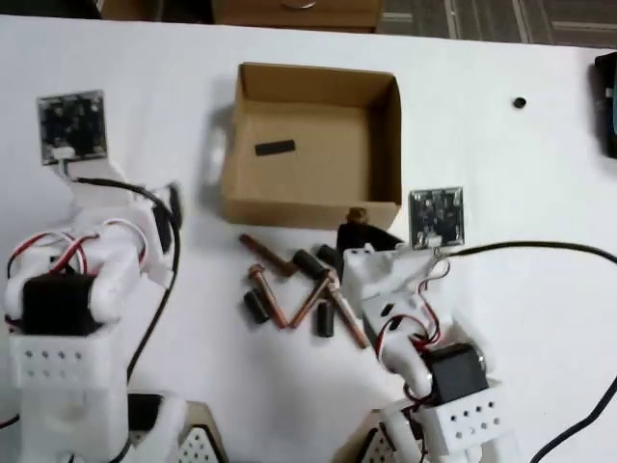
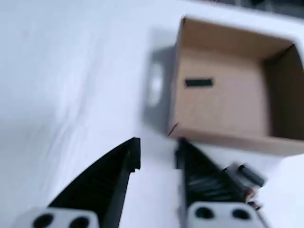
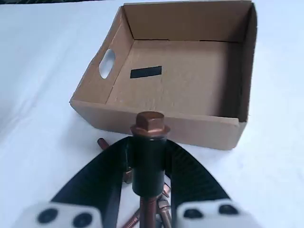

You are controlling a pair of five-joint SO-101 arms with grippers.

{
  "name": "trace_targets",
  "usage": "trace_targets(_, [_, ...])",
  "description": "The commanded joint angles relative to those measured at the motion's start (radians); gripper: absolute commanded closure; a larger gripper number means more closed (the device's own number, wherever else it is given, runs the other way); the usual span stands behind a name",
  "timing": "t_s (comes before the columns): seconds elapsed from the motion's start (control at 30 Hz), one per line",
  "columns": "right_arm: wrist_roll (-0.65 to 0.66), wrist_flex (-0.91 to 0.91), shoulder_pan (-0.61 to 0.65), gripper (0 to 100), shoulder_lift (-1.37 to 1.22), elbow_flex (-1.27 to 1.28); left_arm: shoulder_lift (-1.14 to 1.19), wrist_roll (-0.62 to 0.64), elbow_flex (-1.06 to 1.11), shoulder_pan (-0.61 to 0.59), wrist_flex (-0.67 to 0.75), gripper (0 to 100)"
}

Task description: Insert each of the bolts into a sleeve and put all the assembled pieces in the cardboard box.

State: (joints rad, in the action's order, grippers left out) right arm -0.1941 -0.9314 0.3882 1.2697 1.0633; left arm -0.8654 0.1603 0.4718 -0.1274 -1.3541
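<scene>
My right gripper [image 3: 147, 164] is shut on an assembled piece [image 3: 148, 156], a copper bolt inside a black sleeve, held upright just in front of the cardboard box [image 3: 156, 124]. From above the bolt head [image 1: 358, 216] shows beside the box's near wall [image 1: 308, 212]. The box holds only a black strip [image 1: 275, 149]. Loose copper bolts [image 1: 270, 256] and black sleeves [image 1: 255, 307] lie in a heap on the table before the box. My left gripper [image 2: 156, 154] hovers open and empty, off the box's [image 2: 228, 102] front left corner.
A small black disc [image 1: 520, 101] lies at the far right. A dark device [image 1: 607, 101] sits at the right edge. Cables [image 1: 540, 251] trail from both arms across the white table.
</scene>
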Motion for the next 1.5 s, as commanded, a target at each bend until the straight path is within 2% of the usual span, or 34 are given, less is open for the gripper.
trace_targets(0.0, [0.049,-0.044,-0.045,97.9,-0.125,-0.172,-0.009,-0.075,0.182,-0.054,0.066,98])
trace_targets(0.13, [0.058,-0.101,-0.085,97.9,-0.381,-0.414,-0.011,-0.117,0.433,-0.071,0.256,98])
trace_targets(0.33, [0.061,-0.278,-0.087,97.9,-0.869,-0.878,-0.011,-0.133,0.72,-0.068,0.534,98])
trace_targets(0.43, [0.153,-0.372,-0.088,97.9,-1.092,-1.12,-0.011,-0.133,0.799,-0.066,0.605,98])
trace_targets(0.67, [0.235,-0.522,-0.179,97.9,-1.512,-1.606,-0.011,-0.129,0.926,-0.066,0.71,98])
trace_targets(0.9, [0.272,-0.561,-0.243,97.9,-1.831,-1.904,-0.011,-0.129,0.931,-0.066,0.732,98])
trace_targets(1.47, [0.272,-0.562,-0.24,95.7,-2.187,-2.122,-0.009,-0.129,0.96,-0.066,0.792,98])
